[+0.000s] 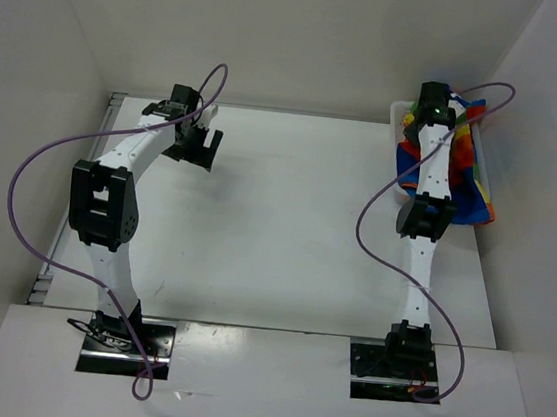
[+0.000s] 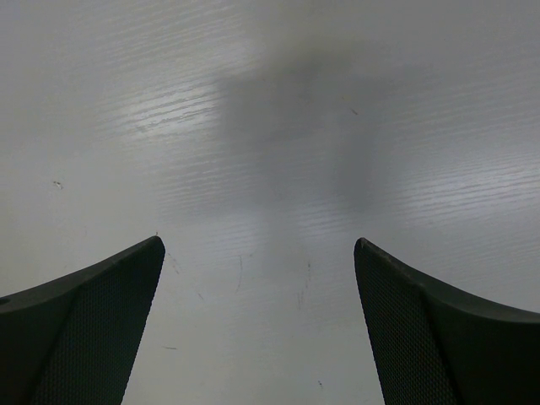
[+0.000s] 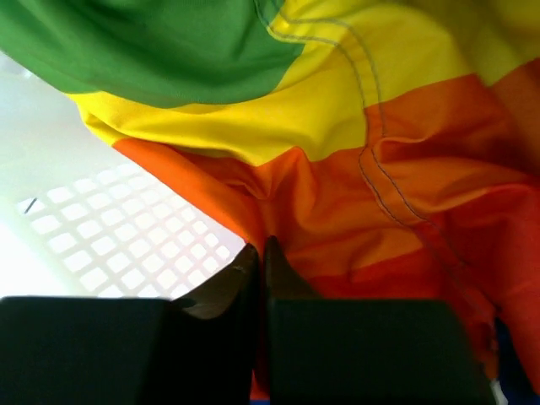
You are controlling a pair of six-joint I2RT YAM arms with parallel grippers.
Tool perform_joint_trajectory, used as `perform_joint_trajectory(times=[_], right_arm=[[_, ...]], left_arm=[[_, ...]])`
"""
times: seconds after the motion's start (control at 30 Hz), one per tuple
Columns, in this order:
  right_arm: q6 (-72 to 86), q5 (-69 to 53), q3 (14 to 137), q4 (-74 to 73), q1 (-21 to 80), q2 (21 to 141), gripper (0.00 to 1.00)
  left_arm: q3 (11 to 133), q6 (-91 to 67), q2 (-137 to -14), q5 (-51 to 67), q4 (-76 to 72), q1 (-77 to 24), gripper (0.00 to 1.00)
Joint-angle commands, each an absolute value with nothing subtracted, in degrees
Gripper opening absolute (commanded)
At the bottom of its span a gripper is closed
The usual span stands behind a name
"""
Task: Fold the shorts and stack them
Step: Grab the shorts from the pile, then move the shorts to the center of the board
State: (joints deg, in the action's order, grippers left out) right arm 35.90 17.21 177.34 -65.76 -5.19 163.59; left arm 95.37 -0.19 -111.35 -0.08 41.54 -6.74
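The rainbow-striped shorts [image 1: 470, 182] lie bunched in a white basket [image 1: 398, 110] at the table's back right. In the right wrist view their green, yellow, orange and red stripes [image 3: 380, 169] fill the frame. My right gripper [image 1: 434, 104] reaches into the basket. Its jaws [image 3: 260, 250] are pressed together on a fold of the orange cloth, and a sliver of orange shows between them. My left gripper [image 1: 203, 147] hangs over bare table at the back left. It is open and empty [image 2: 257, 245], with the fingers wide apart.
The basket's white lattice wall [image 3: 101, 228] shows beside the cloth. White walls enclose the table on the left, back and right. Purple cables loop off both arms. The table surface [image 1: 287, 220] between the arms is white.
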Motion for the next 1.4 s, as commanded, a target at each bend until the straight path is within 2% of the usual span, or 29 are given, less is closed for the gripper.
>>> perform_joint_trajectory(times=[0.0, 0.17, 0.47, 0.67, 0.83, 0.93, 0.97, 1.0, 1.03, 1.13, 1.17, 1.33, 1.37], right_arm=[[36.5, 21.0, 179.7, -66.6, -5.2, 154.9, 0.02], [34.1, 18.3, 179.7, -63.3, -5.2, 146.7, 0.00], [27.4, 1.7, 179.7, -53.9, 0.0, 125.3, 0.00], [22.5, -3.2, 179.0, -53.3, 10.5, 114.2, 0.00], [27.4, -10.4, 179.8, -55.5, 17.6, 111.5, 0.00], [27.9, -7.0, 179.8, -61.8, 25.6, 112.7, 0.02], [27.9, -6.5, 179.8, -63.5, 27.3, 113.3, 0.06], [27.9, -4.4, 179.8, -67.6, 29.0, 113.9, 0.16], [27.9, -3.4, 179.8, -69.5, 31.9, 114.4, 0.44], [27.4, 5.3, 178.4, -74.6, 35.8, 114.4, 0.91], [28.1, 6.9, 175.2, -74.6, 37.6, 112.3, 1.00], [32.7, 18.0, 162.3, -74.6, 37.6, 100.3, 1.00], [33.5, 20.9, 156.6, -74.6, 37.6, 97.9, 1.00]], left_arm=[[94.7, 0.0, -108.5, -0.5, 40.8, -6.6, 1.00], [95.8, 0.0, -108.5, 0.5, 40.3, -6.6, 1.00], [94.9, 0.0, -103.1, 4.2, 40.3, -4.5, 1.00], [91.0, 0.0, -95.8, 7.9, 39.2, -2.5, 1.00], [88.6, 0.0, -91.4, 8.5, 39.2, -1.1, 1.00], [88.6, 0.0, -90.0, 6.8, 39.2, -1.1, 1.00], [88.6, 0.0, -89.4, 6.2, 39.8, -1.1, 1.00], [88.6, 0.0, -89.4, 4.7, 40.4, -0.5, 1.00], [90.2, 0.0, -88.6, 4.0, 40.4, -0.5, 1.00], [91.6, 0.0, -86.1, 2.1, 41.2, 1.1, 1.00], [92.1, 0.0, -85.4, 1.3, 41.2, 2.0, 1.00], [89.6, 0.0, -80.6, 2.5, 38.6, 4.5, 1.00], [89.0, 0.0, -80.6, 3.3, 37.9, 4.5, 1.00]])
